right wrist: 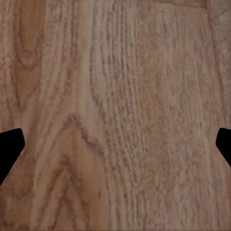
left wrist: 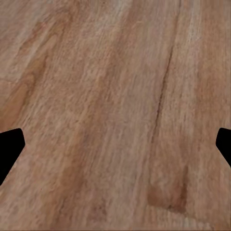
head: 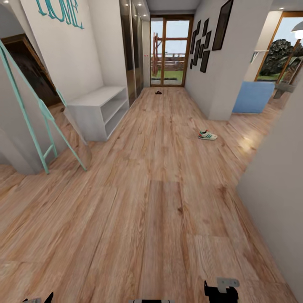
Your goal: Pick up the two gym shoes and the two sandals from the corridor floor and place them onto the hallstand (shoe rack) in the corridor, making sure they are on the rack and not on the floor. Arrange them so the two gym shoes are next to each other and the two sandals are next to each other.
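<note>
A long corridor seen from the robot's head; the corridor floor (head: 160,202) of light wood planks runs ahead to a glass door. One gym shoe (head: 207,135), white with green stripes, lies on the floor ahead and to the right, near the corner of a white wall; a small dark object (head: 158,92), too small to identify, lies far down the corridor near the door. The hallstand (head: 100,110), a low pale grey cabinet with open shelves, stands against the left wall, well apart from the shoe, with nothing on it; a mint-green frame (head: 46,122) leans nearer the robot on the same side.

The left gripper (left wrist: 115,144) and the right gripper (right wrist: 115,144) each hang over bare planks, fingers spread wide and holding nothing.

Likely risks: the base clipping the leaning frame or the wall corner while driving in; the other shoes being missed, since their places cannot be told from here.
</note>
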Available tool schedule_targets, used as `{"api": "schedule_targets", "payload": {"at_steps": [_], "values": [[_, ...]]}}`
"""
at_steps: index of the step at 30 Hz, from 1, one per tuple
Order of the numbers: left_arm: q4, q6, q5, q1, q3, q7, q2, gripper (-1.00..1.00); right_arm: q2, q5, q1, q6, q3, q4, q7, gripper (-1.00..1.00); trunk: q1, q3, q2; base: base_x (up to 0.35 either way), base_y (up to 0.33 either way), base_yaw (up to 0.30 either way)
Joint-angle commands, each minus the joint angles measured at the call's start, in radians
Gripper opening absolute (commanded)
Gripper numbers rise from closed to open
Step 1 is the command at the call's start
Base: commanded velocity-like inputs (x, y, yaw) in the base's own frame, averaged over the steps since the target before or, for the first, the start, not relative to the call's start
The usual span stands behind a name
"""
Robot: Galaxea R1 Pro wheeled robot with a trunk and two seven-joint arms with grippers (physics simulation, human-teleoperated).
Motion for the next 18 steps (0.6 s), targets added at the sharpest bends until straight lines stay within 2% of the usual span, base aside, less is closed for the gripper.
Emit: {"api": "schedule_targets", "payload": {"at_steps": [1, 4, 13, 18], "values": [[0.001, -0.003, -0.005, -0.001, 0.009, -0.007, 0.013, 1.0, 0.0, 0.011, -0.001, -0.003, -0.007, 0.001, -0.004, 1.0, 0.0, -0.001, 0.0, 0.337, 0.0, 0.0], [0.001, -0.003, -0.004, -0.001, 0.018, -0.007, 0.024, 1.0, 0.0, 0.011, -0.001, -0.003, -0.007, 0.001, -0.004, 1.0, 0.0, -0.001, 0.0, 0.337, 0.0, 0.0], [0.0, -0.005, -0.004, -0.001, 0.089, -0.007, 0.047, 1.0, 0.0, 0.011, 0.001, -0.003, -0.007, 0.001, -0.004, 1.0, 0.0, -0.001, 0.0, 0.337, 0.0, 0.0], [0.001, -0.005, -0.005, -0.001, 0.115, -0.008, 0.055, 1.0, 0.0, 0.011, 0.001, -0.003, -0.007, 0.001, -0.004, 1.0, 0.0, -0.001, 0.0, 0.337, 0.0, 0.0]]}}
